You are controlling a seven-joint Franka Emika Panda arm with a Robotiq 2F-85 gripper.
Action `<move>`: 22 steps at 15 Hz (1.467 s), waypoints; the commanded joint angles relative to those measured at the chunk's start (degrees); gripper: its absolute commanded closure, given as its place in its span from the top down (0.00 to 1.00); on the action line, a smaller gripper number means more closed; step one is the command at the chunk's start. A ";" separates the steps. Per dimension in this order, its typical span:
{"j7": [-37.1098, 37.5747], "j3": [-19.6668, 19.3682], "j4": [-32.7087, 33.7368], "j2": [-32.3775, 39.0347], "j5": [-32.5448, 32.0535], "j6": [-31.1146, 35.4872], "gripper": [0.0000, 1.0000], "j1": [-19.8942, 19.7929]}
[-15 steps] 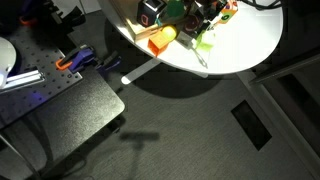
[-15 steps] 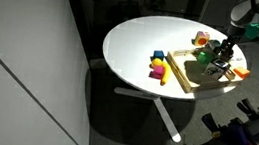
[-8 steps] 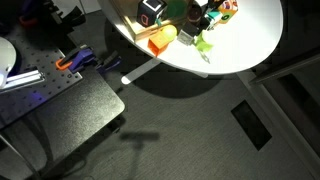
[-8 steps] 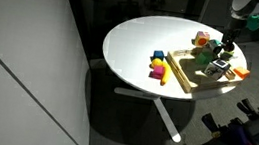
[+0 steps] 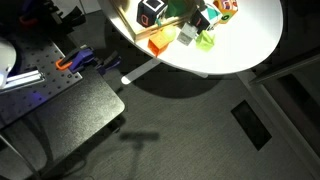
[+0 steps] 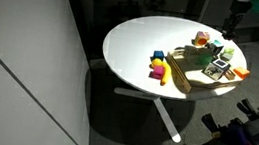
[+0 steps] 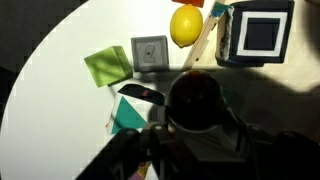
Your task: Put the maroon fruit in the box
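White tabletop [image 7: 60,100] shows at left in the wrist view. The maroon fruit [image 7: 195,95] sits clamped between the gripper's [image 7: 195,118] fingers. The box's [image 7: 205,45] tan rim runs just beyond the fingertips. This looks like the carry step: next, move over the box's interior and release.

1. In an exterior view I see the whole table [image 6: 138,43] from afar, above.
2. In an exterior view only part of it shows, at top.
3. Wrist view: close, straight down.
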 commanded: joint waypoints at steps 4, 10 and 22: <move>-5.10 2.93 -2.85 -5.85 1.38 -4.37 0.32 1.18; -8.98 4.50 -6.60 -8.72 2.08 -5.53 0.45 2.78; -8.96 3.60 -8.32 -15.70 1.22 -13.86 1.00 4.49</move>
